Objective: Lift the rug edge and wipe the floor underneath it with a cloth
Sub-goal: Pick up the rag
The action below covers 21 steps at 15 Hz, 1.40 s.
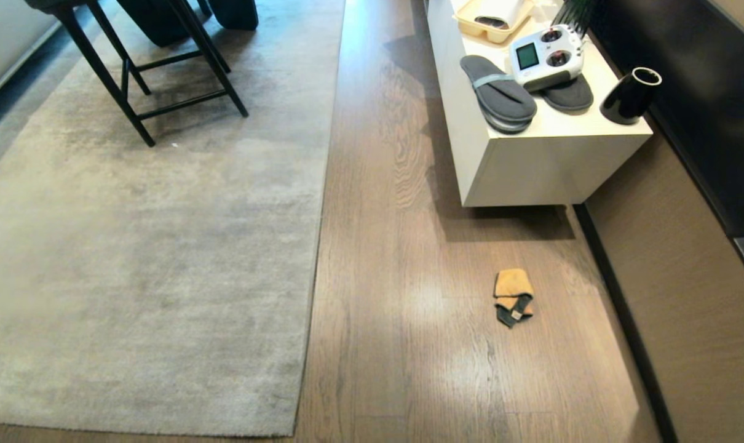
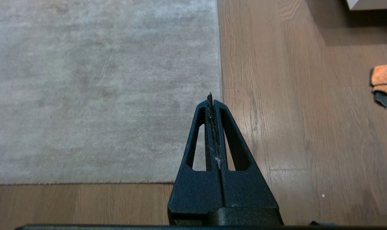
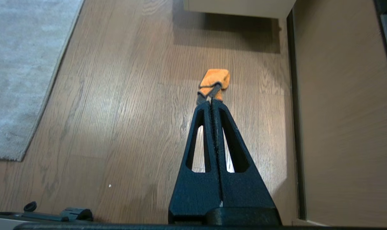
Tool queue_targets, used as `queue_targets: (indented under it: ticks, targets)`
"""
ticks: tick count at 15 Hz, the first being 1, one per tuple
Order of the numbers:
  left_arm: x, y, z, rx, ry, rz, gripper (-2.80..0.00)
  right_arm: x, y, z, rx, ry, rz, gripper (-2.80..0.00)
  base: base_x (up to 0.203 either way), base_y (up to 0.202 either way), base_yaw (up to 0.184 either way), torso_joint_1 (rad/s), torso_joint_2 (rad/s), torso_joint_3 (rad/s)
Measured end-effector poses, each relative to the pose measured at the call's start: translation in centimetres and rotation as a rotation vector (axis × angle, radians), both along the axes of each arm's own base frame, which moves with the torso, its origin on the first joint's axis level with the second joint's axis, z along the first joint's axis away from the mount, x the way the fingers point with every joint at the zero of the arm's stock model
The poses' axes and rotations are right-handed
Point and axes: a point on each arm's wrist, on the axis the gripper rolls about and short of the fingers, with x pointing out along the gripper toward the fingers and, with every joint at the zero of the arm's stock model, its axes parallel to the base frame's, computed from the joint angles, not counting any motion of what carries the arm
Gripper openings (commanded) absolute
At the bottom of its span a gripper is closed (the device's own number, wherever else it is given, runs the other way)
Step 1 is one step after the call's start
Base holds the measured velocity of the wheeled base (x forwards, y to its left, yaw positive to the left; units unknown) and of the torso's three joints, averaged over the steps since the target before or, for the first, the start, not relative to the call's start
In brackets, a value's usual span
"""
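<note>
- Head view: the rug (image 1: 150, 258) fills my left side, lying flat. The rug edge (image 1: 323, 203) runs straight up the frame, square corner (image 1: 295, 431) nearest me.
- I'd guess the rug is heavy and floppy as a whole, but the low pile and bound border should fold up locally. Corner looks like the best place to pinch; the least weight comes up there.
- The floor (image 1: 409, 344) is a sheened wood plank, likely slick, so the rug may slide when pulled.
- White cabinet (image 1: 532, 160) far right holds slippers (image 1: 498, 92) and a remote (image 1: 545, 56); not my concern.
- The cloth (image 1: 513, 296) lies bunched on bare floor, well apart from the rug, orange with a dark grey strap. Light, soft, no risk; grab the raised orange fold.
- Left gripper (image 2: 211, 97) hangs over the rug border, fingers pressed together, holding nothing.
- Right gripper (image 3: 211, 100) points at the cloth, fingers also closed tight and empty.
</note>
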Motion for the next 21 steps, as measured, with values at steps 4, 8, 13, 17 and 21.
queue_targets:
  ticks: [4,8,13,17,21]
  targets:
    - [0.00,0.00,0.00,0.000,0.000,0.000,-2.80,0.00,0.00,0.00,0.000,0.000,0.000,-2.80,0.000,0.000,0.000,0.004,0.00,-0.200]
    - [0.00,0.00,0.01,-0.002,-0.001,0.000,-2.80,0.00,0.00,0.00,0.000,0.000,0.000,-2.80,0.000,0.000,0.000,0.004,0.00,-0.192]
    - [0.00,0.00,0.01,-0.002,-0.001,0.001,-2.80,0.00,0.00,0.00,0.000,0.000,0.000,-2.80,0.000,0.000,0.000,0.001,0.00,-0.194]
    - [0.00,0.00,0.01,-0.003,-0.001,0.000,-2.80,0.00,0.00,0.00,0.000,0.000,0.000,-2.80,0.000,0.000,0.000,0.004,0.00,-0.199]
    - [0.00,0.00,0.01,-0.002,-0.001,0.000,-2.80,0.00,0.00,0.00,-0.001,0.000,0.000,-2.80,0.000,0.000,0.000,0.004,0.00,-0.198]
